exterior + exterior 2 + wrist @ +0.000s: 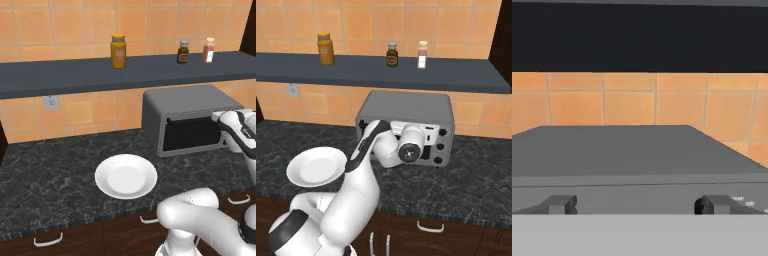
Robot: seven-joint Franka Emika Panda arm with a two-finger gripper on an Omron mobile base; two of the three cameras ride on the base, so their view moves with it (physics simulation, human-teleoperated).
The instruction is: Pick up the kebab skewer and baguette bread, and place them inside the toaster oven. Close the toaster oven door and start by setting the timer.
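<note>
Open room is left on the table (55,175) to the left of the toaster oven (187,102), broken only by a white plate (126,175) near the front edge. The space above the toaster oven is capped by a dark shelf (75,75), on which three jars are stood. The toaster oven's front is crowded by the wide-spread claw (634,204) and its arm.

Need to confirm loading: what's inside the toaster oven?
The toaster oven door looks closed; its dark glass hides the interior, so no food is visible. The plate is bare.
</note>
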